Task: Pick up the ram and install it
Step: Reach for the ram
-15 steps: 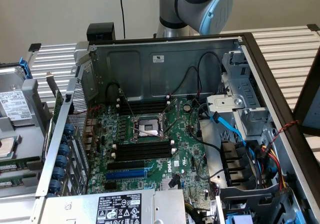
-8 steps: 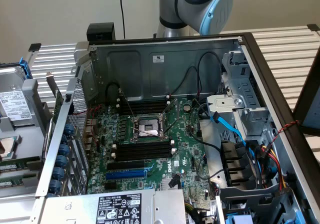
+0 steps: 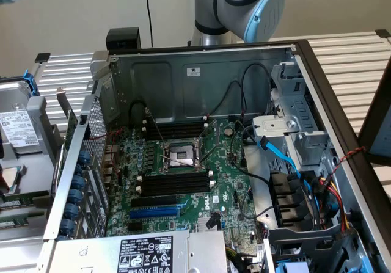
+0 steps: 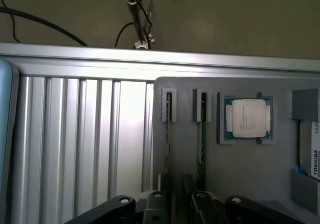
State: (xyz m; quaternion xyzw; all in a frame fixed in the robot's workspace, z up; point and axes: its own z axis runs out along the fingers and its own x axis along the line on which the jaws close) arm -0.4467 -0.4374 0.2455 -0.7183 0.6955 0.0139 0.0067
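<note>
You can read "TOSHIBA" on the drive label (image 4: 315, 160). The sticker (image 3: 145, 252) at the exterior view's six o'clock is illegible.

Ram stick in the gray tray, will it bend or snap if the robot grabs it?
Probably stiff, not floppy: the ram stick stands straight on its thin edge in the gray tray. It looks very thin, so it is likely light. Pushed sideways it might tip, standing on so narrow an edge.

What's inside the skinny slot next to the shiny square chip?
The ram, a thin green stick standing on its edge. Its lower end is covered by the gripper.
</note>
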